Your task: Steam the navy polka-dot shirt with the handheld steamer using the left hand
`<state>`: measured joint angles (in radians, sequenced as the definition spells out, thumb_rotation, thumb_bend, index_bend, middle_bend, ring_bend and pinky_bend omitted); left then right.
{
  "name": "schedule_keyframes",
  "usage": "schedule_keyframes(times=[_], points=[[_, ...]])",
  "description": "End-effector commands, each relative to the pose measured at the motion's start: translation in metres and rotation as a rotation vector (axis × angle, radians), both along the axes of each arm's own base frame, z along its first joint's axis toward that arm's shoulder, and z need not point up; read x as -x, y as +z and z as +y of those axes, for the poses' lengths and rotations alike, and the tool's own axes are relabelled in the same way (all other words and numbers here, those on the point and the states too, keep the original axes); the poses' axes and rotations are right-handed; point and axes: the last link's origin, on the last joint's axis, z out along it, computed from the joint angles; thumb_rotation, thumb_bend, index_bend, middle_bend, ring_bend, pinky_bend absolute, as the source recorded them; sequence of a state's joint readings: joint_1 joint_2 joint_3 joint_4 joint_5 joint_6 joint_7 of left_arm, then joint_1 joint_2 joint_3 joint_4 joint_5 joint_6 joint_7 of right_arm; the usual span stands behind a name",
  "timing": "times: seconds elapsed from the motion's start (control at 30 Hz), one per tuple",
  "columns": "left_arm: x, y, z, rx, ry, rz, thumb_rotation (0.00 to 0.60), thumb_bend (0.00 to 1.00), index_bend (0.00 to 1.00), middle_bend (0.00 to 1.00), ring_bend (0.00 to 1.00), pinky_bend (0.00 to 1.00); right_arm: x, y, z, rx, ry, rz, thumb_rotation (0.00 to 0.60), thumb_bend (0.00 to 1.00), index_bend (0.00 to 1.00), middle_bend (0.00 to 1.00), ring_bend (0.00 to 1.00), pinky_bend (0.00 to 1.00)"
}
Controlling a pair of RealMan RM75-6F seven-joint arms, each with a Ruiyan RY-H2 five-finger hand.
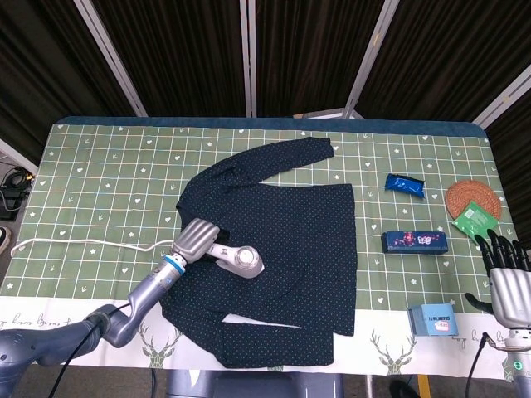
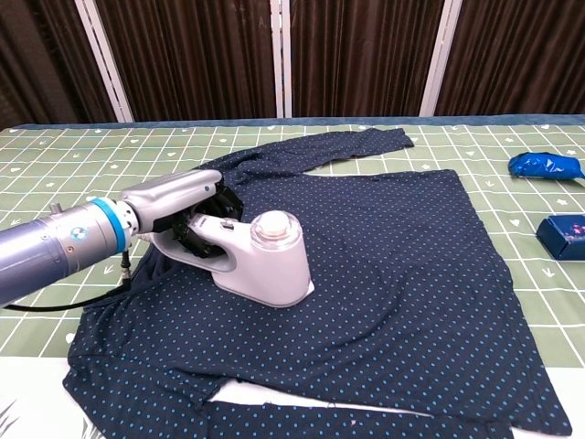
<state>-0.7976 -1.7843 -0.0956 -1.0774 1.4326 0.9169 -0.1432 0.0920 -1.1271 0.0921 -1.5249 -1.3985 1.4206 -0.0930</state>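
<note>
The navy polka-dot shirt [image 1: 290, 240] [image 2: 393, 247] lies spread flat across the middle of the green checked table. A white handheld steamer [image 1: 239, 259] [image 2: 265, 261] rests face down on the shirt's left half. My left hand [image 1: 195, 238] [image 2: 183, 215] grips the steamer's handle from the left side. The steamer's white cord [image 1: 75, 242] trails off to the left over the tablecloth. My right hand [image 1: 508, 282] hovers at the table's right front corner, fingers apart and holding nothing; the chest view does not show it.
To the right of the shirt lie a blue packet [image 1: 405, 185] [image 2: 546, 165], a dark blue box [image 1: 414, 241] [image 2: 564, 236], a light blue box [image 1: 432, 318], and a woven coaster [image 1: 473, 198] with a green packet [image 1: 474, 220]. Dark curtains hang behind the table.
</note>
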Motion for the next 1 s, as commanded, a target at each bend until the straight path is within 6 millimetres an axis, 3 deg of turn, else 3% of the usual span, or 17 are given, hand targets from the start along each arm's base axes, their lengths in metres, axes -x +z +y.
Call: schedule_keyframes(times=[0.03,0.53,1.0], points=[[-0.007,-0.004,-0.004,0.007,-0.018,-0.005,0.6,0.59,0.92,0.86,0.78,1.0,0.0,0.001,0.0,0.002,0.001,-0.001,0.6,0.0,0.0,0.0,0.0,0.0],[-0.032,-0.021,-0.021,0.044,-0.063,-0.024,0.6,0.59,0.92,0.86,0.78,1.0,0.0,0.003,0.002,0.009,0.004,-0.006,0.6,0.0,0.0,0.0,0.0,0.0],[-0.009,-0.002,-0.006,-0.013,-0.039,0.026,0.6,0.59,0.92,0.86,0.78,1.0,-0.001,0.004,0.002,0.013,0.005,-0.005,0.6,0.0,0.0,0.0,0.0,0.0]])
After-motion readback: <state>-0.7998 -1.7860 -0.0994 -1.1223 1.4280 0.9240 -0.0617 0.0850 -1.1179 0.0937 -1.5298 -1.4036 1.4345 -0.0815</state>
